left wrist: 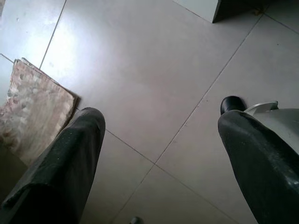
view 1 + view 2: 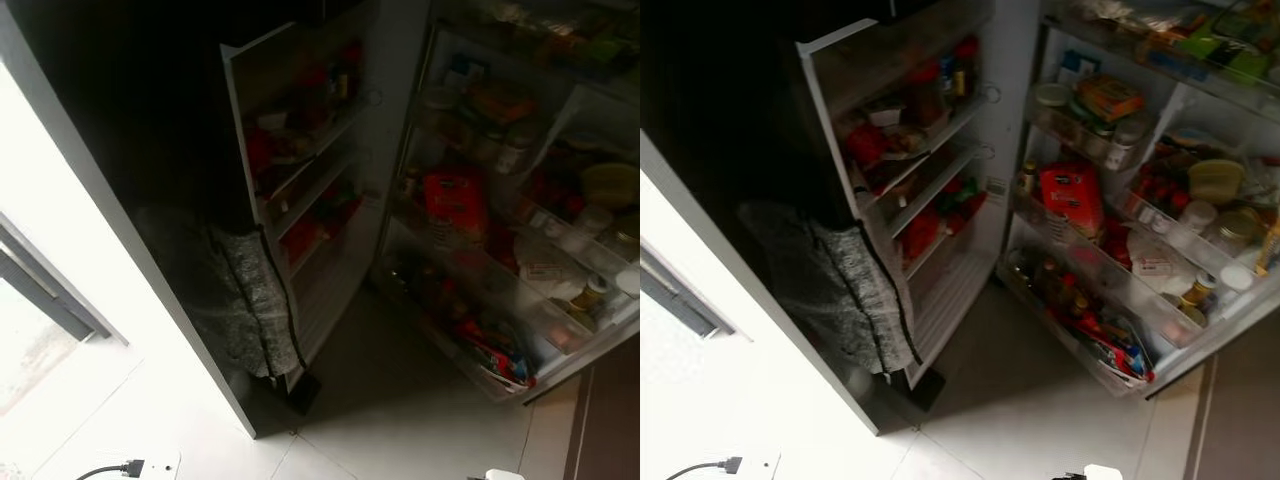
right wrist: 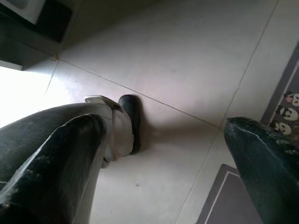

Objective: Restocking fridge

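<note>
The fridge [image 2: 1215,340] stands open before me, its shelves crowded with jars, tubs and packets, among them a red packet [image 2: 1072,195] and a yellow-lidded tub [image 2: 1217,180]. Its door [image 2: 830,110] is swung out to the right, with bottles and red packs in the racks. My left gripper [image 1: 159,119] hangs over the tiled floor, open and holding nothing. My right gripper [image 3: 163,123] also hangs low over the floor, open and empty, beside my own foot [image 3: 128,121].
A grey towel [image 2: 855,290] hangs on the fridge's outer side. The plug and cable [image 2: 125,467] at the left are part of my own left arm. A brown mat [image 1: 32,107] and a panda-print mat [image 3: 285,112] lie near my feet.
</note>
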